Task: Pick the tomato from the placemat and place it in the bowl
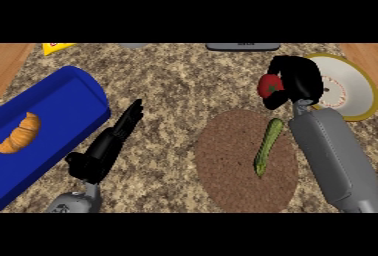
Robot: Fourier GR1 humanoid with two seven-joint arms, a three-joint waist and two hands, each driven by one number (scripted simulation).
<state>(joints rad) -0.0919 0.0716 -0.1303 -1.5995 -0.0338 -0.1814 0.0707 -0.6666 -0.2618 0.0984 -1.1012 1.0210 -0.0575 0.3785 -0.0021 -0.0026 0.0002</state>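
Note:
My right hand (297,80) is curled round a red tomato (269,86) with a green stem end, held above the counter just beyond the far edge of the round brown placemat (229,165). A white bowl with a yellow rim (353,90) sits right behind and to the right of that hand, partly hidden by it. My left hand (111,140) rests open on the counter at the left, fingers straight and pointing away from me.
A green asparagus spear (267,145) lies on the placemat. A blue tray (59,115) at the left holds a croissant (22,132). A yellow item (57,47) and grey objects (242,46) sit along the far edge.

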